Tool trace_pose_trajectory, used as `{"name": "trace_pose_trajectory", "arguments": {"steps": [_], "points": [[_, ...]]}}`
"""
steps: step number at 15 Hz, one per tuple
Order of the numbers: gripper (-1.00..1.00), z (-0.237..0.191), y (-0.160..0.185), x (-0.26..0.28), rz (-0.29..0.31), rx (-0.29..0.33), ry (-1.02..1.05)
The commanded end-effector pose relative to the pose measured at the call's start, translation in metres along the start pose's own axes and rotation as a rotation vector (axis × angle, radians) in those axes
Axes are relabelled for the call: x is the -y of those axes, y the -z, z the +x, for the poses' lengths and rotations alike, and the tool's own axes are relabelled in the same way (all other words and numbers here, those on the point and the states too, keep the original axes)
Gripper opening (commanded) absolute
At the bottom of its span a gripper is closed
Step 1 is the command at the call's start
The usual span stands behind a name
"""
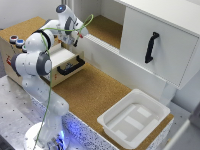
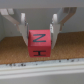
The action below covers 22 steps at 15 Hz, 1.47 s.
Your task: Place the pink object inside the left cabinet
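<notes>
In the wrist view my gripper (image 2: 39, 36) is shut on the pink object (image 2: 39, 44), a reddish-pink cube with black letters on its faces, held between the two fingers (image 2: 23, 30). Behind it lie the cork-brown floor of the left cabinet (image 2: 14, 50) and a white front rail. In the exterior view the gripper (image 1: 80, 33) hovers at the front lip of the left cabinet (image 1: 107, 29), at that open section's left end. The cube is too small to make out there.
A wooden box with an open black-handled drawer (image 1: 70, 65) and round buttons (image 1: 16, 41) stands just below the arm. The cabinet's white door with a black handle (image 1: 151, 47) is at the exterior view's right. A white bin (image 1: 134, 117) sits on the cork table (image 1: 95, 92).
</notes>
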<state>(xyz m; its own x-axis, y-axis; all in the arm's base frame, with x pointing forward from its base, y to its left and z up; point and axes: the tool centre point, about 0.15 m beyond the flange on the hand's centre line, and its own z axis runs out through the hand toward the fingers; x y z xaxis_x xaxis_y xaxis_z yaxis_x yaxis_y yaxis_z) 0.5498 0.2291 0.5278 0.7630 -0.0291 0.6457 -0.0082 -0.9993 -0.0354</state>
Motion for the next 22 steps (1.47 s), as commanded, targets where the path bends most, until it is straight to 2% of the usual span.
{"name": "trace_pose_trajectory", "arguments": {"steps": [1,3,8,12,17,18,22], "points": [[-1.0,0.083,-0.08,0.001,-0.17,0.209,-0.027],[-1.0,0.09,-0.097,-0.01,-0.163,0.24,-0.04],[-1.0,0.096,-0.112,-0.019,-0.17,0.243,-0.023],[-1.0,0.07,-0.114,-0.014,-0.204,0.233,0.011],[-1.0,0.051,-0.124,-0.034,-0.188,0.261,-0.018],[1.0,0.05,-0.128,-0.038,-0.174,0.272,-0.023],[1.0,0.038,-0.13,-0.033,-0.167,0.219,0.015]]}}
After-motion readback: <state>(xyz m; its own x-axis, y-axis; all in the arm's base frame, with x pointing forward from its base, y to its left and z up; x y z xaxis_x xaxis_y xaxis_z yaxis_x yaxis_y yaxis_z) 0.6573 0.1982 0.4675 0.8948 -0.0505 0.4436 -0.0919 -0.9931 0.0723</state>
